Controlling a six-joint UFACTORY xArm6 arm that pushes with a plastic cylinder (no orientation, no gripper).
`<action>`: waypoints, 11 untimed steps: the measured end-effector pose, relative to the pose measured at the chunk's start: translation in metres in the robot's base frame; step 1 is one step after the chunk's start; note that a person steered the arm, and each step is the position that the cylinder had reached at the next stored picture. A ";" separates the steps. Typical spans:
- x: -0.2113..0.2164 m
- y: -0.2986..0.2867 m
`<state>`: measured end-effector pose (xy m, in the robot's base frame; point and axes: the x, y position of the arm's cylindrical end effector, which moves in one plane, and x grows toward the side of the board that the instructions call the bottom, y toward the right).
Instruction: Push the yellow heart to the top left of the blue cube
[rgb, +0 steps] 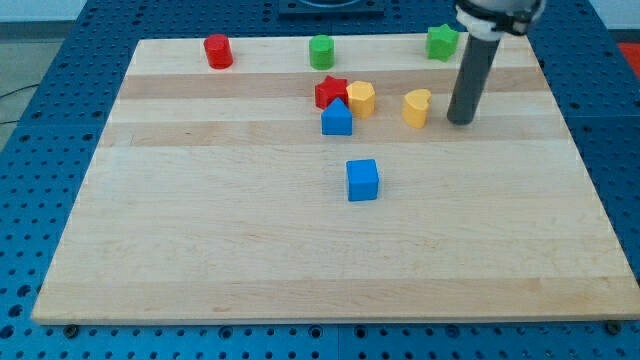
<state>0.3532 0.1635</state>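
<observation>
The yellow heart (417, 107) lies on the wooden board in the view's upper right part. The blue cube (362, 180) sits near the board's middle, below and left of the heart. My tip (461, 121) rests on the board just right of the yellow heart, a small gap apart from it. The rod rises from the tip toward the view's top.
A red star (329, 92), a yellow hexagonal block (361, 98) and a blue pointed block (337, 118) cluster left of the heart. A red cylinder (218, 51), a green cylinder (321, 51) and a green star (442, 41) stand along the board's top edge (300, 40).
</observation>
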 end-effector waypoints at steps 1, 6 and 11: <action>-0.024 -0.034; 0.038 -0.065; 0.005 -0.099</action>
